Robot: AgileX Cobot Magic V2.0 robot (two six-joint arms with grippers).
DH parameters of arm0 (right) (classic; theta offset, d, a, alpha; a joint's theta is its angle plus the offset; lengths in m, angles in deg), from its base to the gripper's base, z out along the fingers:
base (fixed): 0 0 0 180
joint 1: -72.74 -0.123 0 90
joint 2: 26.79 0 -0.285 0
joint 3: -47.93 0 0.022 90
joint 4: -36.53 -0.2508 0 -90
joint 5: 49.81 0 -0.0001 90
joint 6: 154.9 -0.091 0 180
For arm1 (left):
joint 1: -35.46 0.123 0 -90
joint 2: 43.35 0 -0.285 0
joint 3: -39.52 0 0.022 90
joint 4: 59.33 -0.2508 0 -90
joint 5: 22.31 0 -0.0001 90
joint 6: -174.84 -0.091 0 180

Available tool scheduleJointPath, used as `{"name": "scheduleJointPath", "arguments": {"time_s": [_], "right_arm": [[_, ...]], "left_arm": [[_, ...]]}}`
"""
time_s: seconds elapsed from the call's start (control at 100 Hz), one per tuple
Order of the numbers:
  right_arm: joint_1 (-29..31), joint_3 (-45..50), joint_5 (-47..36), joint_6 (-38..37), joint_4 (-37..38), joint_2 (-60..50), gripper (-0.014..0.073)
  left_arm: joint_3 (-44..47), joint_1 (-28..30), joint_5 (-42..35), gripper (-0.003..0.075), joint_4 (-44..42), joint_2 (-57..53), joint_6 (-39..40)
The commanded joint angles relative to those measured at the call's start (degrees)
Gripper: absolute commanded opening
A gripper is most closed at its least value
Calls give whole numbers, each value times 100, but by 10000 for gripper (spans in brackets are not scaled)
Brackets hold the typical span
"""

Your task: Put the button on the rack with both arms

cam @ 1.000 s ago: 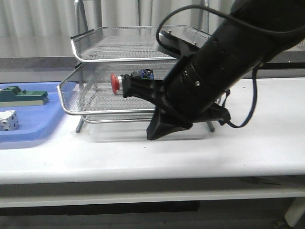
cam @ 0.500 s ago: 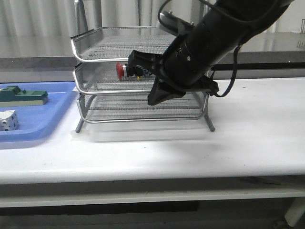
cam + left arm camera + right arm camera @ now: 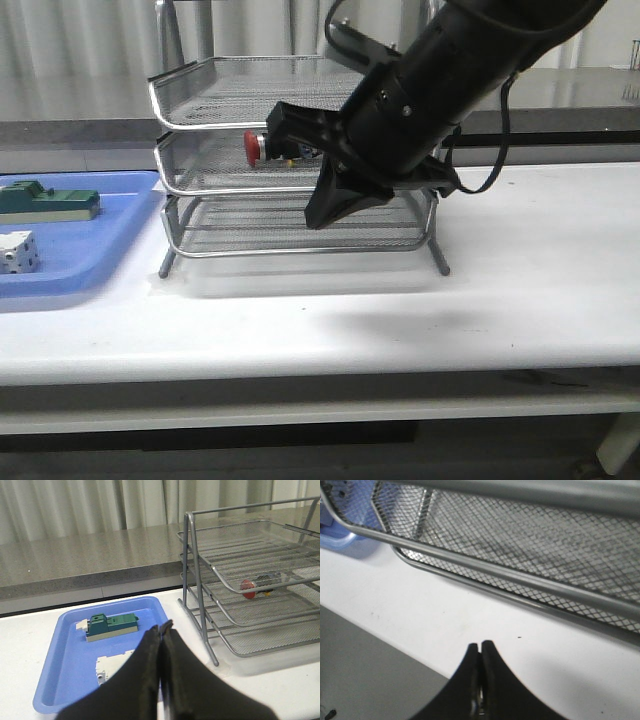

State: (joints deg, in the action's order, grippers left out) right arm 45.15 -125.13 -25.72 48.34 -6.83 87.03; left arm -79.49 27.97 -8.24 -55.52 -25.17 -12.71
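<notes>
The right gripper (image 3: 315, 218) has its two black fingers pressed together with nothing between them. In the right wrist view the closed tips (image 3: 480, 646) point down at the white table (image 3: 420, 320), just in front of the lower rims of the rack (image 3: 495, 570). In the front view it hangs in front of the rack's (image 3: 210, 127) lower trays, and the bulky right arm crosses the rack from the upper right.

The button (image 3: 262, 147) is not in any gripper. It lies on its side on the mesh of the middle tray, its red head toward the robot's left; the left wrist view shows it (image 3: 248, 585) there too, behind the tray's front rim. I judge that the placing is done, or nearly. The high rim should keep the button from rolling off the tray.

The left gripper (image 3: 161, 628) is also fully closed and empty. It is held above the table beside the blue tray (image 3: 70, 645), well apart from the rack (image 3: 192, 555), probably so that it does not hinder the other arm. The front view does not show it.

On the blue tray (image 3: 100, 262) rest a green block (image 3: 50, 203) and a white cube (image 3: 18, 252) with small dark marks; both play no part here.

I can read no brand, label or writing on any of these things.
</notes>
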Motion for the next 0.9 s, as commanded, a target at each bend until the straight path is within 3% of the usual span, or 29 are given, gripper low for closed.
{"name": "scheduleJointPath", "arguments": {"time_s": [0.0,0.26,0.54,0.89], "right_arm": [[40,35,-85,75,109,-651,-60],[218,1063,-554,75,411,-1882,-60],[885,2265,-1067,75,716,-3551,-60],[1691,3407,-1093,75,865,-5770,-60]], "left_arm": [[-176,16,-494,-21,50,59,58],[-176,16,-494,-21,50,59,58],[-176,16,-494,-21,50,59,58],[-176,16,-494,-21,50,59,58]]}}
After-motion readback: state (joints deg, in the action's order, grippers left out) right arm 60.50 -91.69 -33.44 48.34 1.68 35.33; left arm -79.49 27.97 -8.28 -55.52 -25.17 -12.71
